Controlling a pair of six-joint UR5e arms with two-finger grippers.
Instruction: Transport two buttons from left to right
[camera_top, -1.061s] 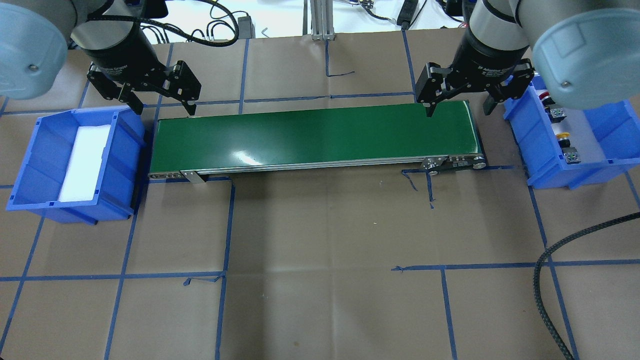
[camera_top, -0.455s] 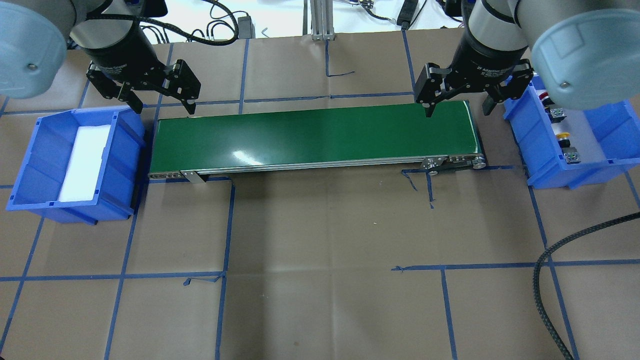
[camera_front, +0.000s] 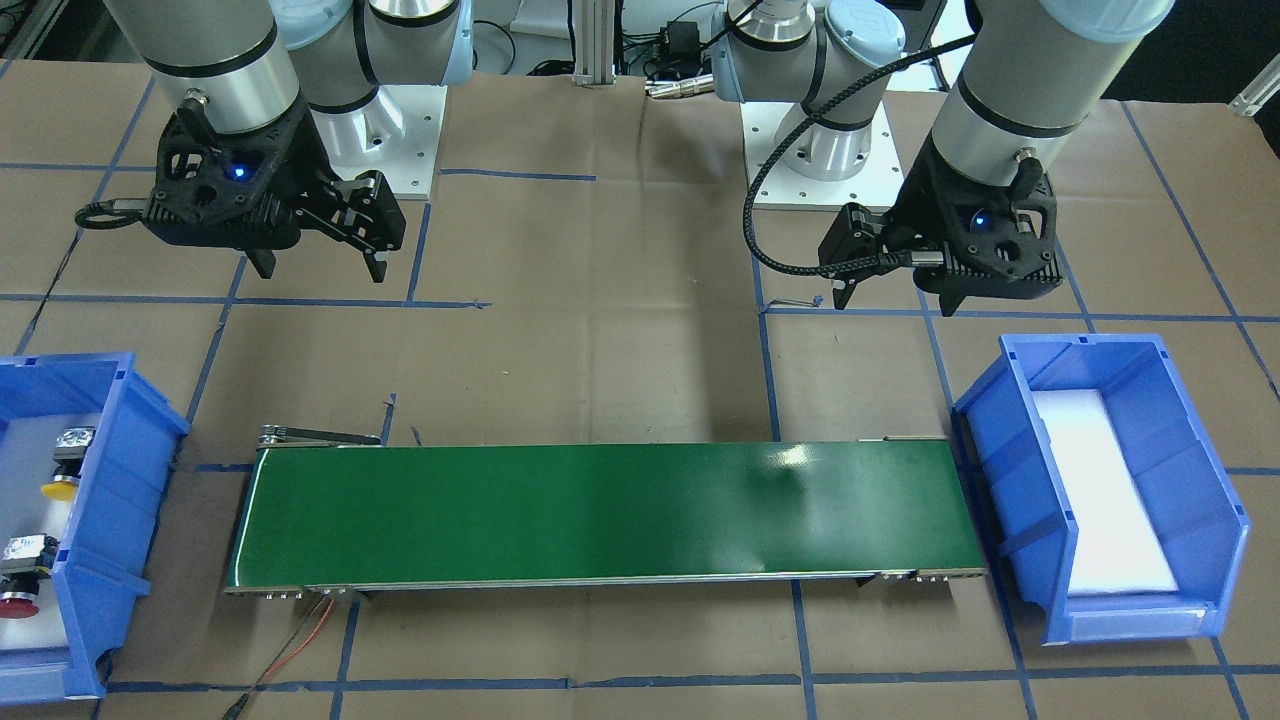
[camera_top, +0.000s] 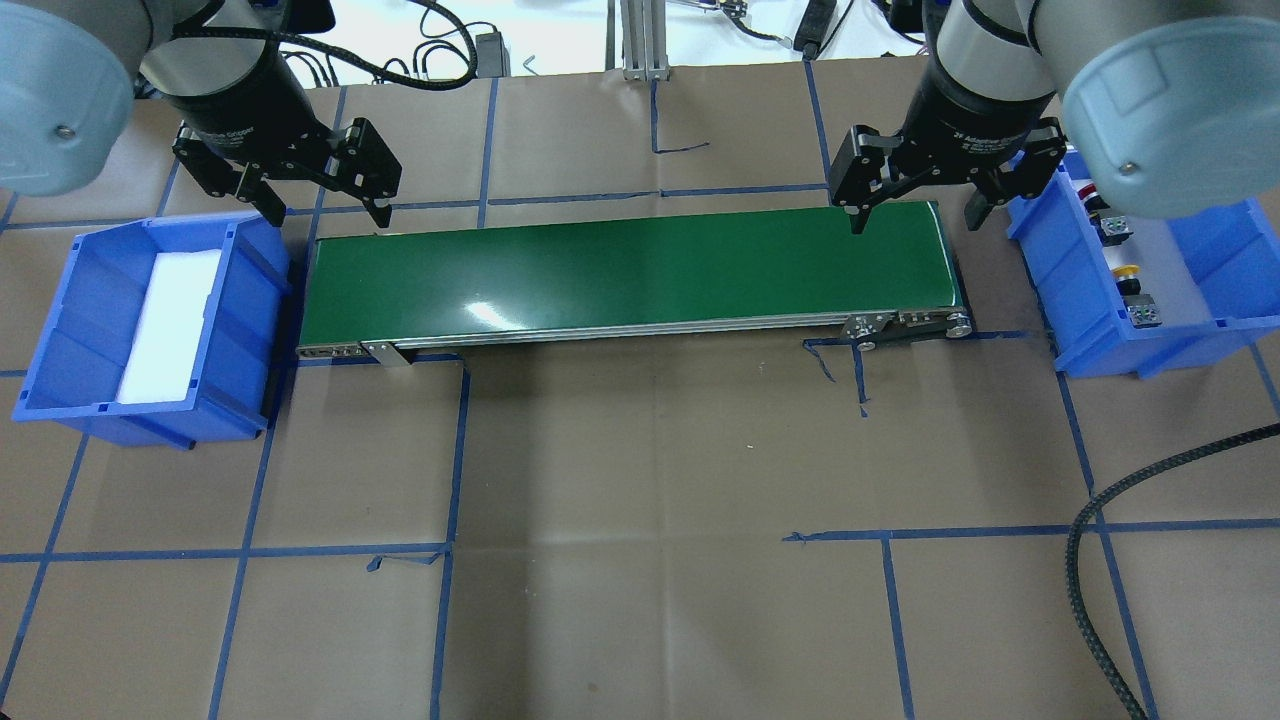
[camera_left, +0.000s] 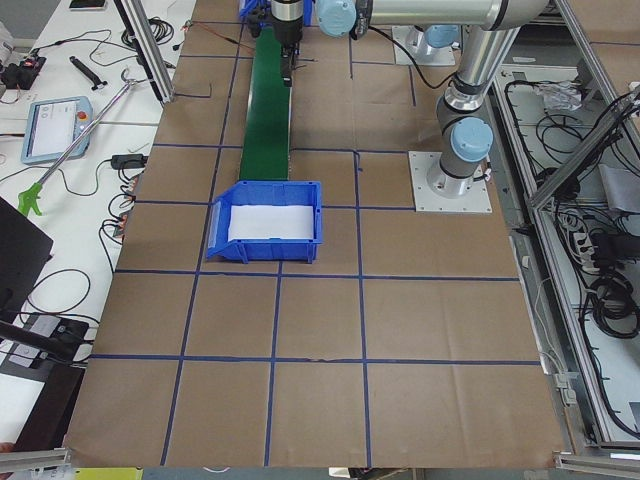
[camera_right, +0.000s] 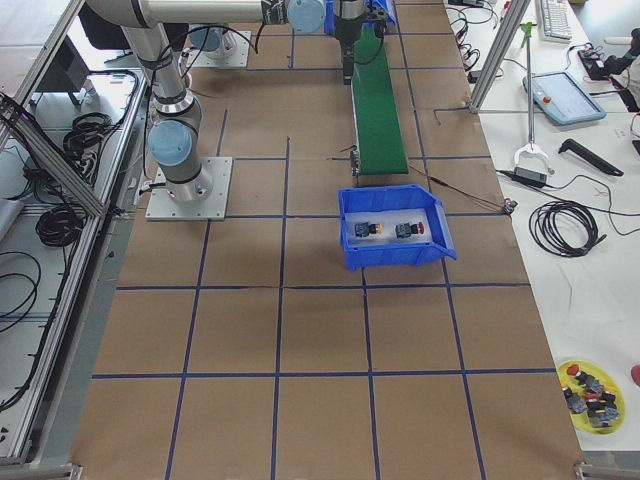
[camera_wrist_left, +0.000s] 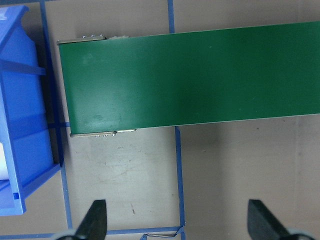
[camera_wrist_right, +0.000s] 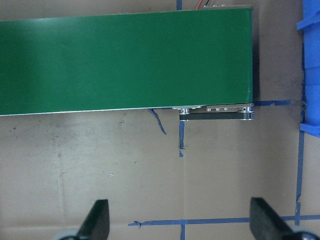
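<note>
Buttons (camera_top: 1140, 305) | both lie in right blue bin (camera_top: 1160, 350), end to end, caps pointing away from robot | right gripper (camera_top: 915, 225) just beside bin, nearer | left gripper (camera_top: 328, 218) well apart | both grippers' fingers spread, empty

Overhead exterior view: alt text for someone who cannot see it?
Yellow button and red button lie in the right blue bin; the left blue bin holds only white foam. Left hand and right hand hover open near the green conveyor's ends.
</note>
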